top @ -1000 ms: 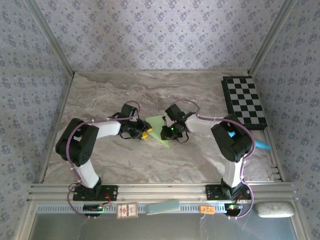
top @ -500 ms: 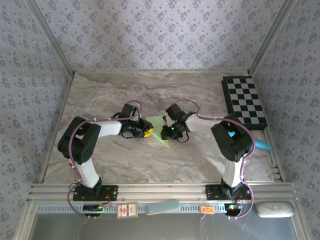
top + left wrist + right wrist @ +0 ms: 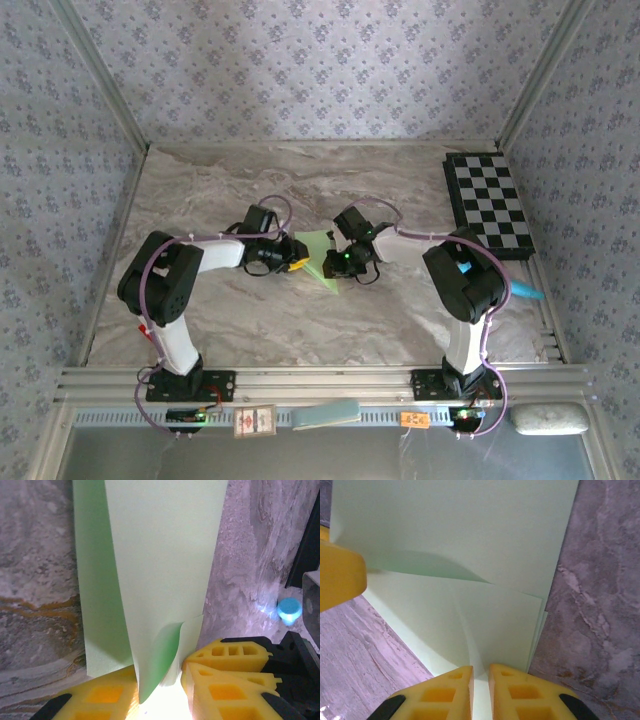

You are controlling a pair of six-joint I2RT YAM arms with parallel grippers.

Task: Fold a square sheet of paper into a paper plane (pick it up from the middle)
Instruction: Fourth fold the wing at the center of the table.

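Marbled grey counter [image 3: 220, 310], papered walls around. Well left of checkerboard [image 3: 489, 202]: pale green paper plane [image 3: 317, 256], half folded. Flap on its far side between left end effector's jaws, its checkerboard side under right end effector [image 3: 481, 690], both still part open. Best to close left jaws on flap first and line up layers before creasing; no tugging apart. Since a second ago: left end effector nudged toward checkerboard, jaws narrowed; right unchanged.
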